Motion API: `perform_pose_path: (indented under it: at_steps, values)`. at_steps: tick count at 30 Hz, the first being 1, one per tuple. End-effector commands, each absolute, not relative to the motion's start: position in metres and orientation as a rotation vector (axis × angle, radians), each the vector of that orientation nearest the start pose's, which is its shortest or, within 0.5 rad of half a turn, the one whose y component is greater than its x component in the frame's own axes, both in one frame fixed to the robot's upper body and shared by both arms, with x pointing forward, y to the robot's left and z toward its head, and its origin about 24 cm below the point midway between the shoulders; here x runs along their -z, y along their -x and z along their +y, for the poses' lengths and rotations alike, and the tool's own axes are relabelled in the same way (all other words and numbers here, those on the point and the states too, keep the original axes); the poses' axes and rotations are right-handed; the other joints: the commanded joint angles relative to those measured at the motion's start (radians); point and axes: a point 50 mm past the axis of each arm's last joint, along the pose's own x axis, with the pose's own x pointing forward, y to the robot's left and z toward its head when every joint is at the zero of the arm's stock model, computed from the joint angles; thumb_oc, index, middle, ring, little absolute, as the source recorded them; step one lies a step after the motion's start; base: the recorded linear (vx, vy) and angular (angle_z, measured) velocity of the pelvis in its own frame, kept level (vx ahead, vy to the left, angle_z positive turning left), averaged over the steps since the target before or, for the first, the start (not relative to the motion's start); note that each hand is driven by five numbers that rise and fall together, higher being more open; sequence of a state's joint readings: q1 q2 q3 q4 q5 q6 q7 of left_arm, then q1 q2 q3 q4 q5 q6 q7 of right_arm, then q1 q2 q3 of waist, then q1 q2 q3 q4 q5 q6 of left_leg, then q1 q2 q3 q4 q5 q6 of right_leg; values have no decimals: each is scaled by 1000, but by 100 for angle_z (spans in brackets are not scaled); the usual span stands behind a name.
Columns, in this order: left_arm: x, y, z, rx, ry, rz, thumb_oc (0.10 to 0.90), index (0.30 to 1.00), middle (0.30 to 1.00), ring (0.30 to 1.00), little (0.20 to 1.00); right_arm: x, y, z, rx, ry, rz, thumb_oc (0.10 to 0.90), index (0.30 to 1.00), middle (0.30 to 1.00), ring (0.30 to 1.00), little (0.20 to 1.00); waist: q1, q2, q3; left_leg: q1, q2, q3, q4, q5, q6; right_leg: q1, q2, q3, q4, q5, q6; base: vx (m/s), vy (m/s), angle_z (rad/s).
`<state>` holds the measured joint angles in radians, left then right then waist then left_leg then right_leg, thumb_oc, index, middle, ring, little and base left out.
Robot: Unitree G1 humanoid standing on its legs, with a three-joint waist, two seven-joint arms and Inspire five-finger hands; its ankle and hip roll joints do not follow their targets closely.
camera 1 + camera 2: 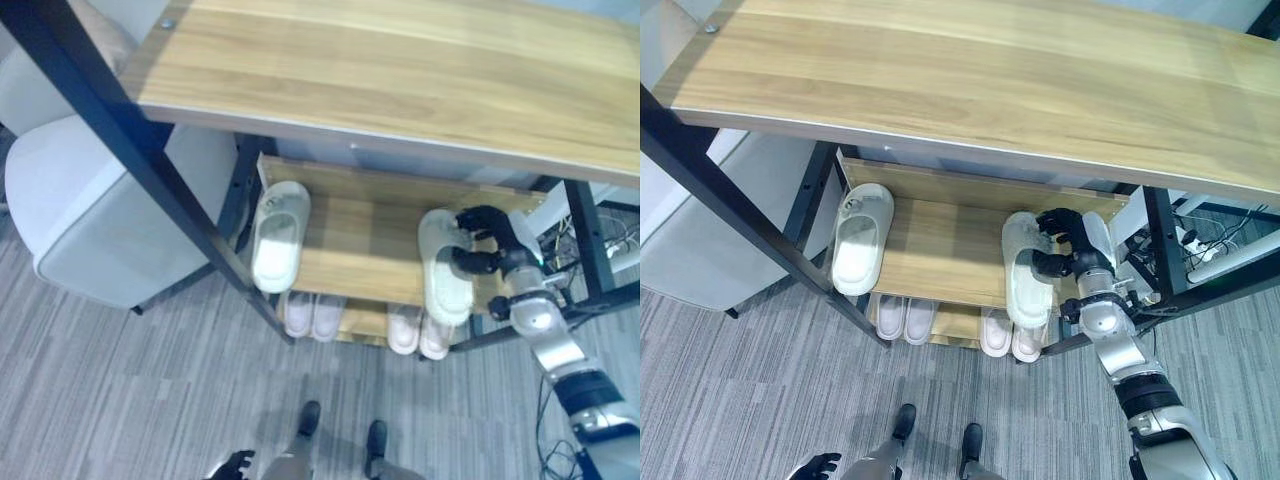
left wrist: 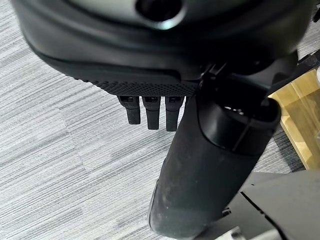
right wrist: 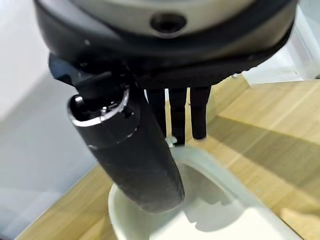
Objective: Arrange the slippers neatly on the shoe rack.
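The wooden shoe rack (image 1: 370, 250) stands under a table. On its upper shelf lie two white slippers, toes toward the back. One slipper (image 1: 280, 235) lies at the left end, its heel over the front edge. The other slipper (image 1: 445, 265) lies at the right end, angled, its heel also overhanging. My right hand (image 1: 490, 240) is at this slipper's toe end. In the right wrist view its thumb (image 3: 130, 155) reaches into the slipper (image 3: 210, 210) and its fingers (image 3: 180, 115) lie over the upper. My left hand (image 1: 232, 465) hangs low over the floor, fingers (image 2: 152, 112) relaxed.
Two more pairs of white slippers (image 1: 312, 315) (image 1: 420, 332) sit on the lower shelf. The wooden tabletop (image 1: 400, 70) overhangs the rack, and its black slanted leg (image 1: 150, 170) crosses at the left. A grey chair (image 1: 100, 220) stands far left; cables and a power strip (image 1: 620, 250) lie at the right.
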<state>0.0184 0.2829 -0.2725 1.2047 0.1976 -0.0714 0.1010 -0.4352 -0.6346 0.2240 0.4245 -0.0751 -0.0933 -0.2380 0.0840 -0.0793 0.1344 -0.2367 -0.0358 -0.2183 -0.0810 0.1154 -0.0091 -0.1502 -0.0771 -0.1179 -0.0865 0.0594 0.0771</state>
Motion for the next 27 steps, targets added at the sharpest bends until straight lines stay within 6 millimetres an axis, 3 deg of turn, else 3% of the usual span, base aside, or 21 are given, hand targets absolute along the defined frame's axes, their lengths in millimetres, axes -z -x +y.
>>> perform_pose_path:
  at_steps: [1,6,10,18,23,27]
  values:
    - [156,-101,242,101,-619,1134,800,900,900,900,900,-158,-328,-237,114,751,-392,400,300,300,300,300,8,15,-37,76,21,47,-6,-118,3,-6,-13,49,-1,-46,34,0,0,0]
    - [154,-108,241,87,-613,1118,800,900,900,900,900,-165,-317,-225,105,686,-481,400,300,300,300,300,2,15,-38,90,24,50,-6,-127,5,3,-12,50,-1,-50,33,6,1,0]
    - [154,-109,241,87,-617,1117,800,900,900,900,900,-175,-310,-203,31,617,-570,400,300,300,300,300,1,12,-42,102,24,54,-6,-132,6,11,-11,51,-1,-53,34,10,0,0]
    - [154,-109,239,92,-629,1117,800,900,900,900,900,-193,-323,-149,-118,570,-663,400,300,300,300,300,23,1,-35,106,28,54,-6,-131,4,16,-10,50,-1,-54,32,0,0,0]
    - [153,-111,244,71,-644,1114,800,900,900,900,900,-198,-339,-139,-97,546,-641,400,300,300,300,300,43,-14,-21,99,30,49,-6,-125,1,13,-7,43,-1,-51,31,-16,9,4]
    - [152,-109,251,48,-657,1122,800,900,900,900,900,-203,-348,-143,-55,584,-628,400,300,300,300,300,58,-26,-16,92,31,40,-6,-122,0,13,-8,33,-1,-51,32,2,2,7]
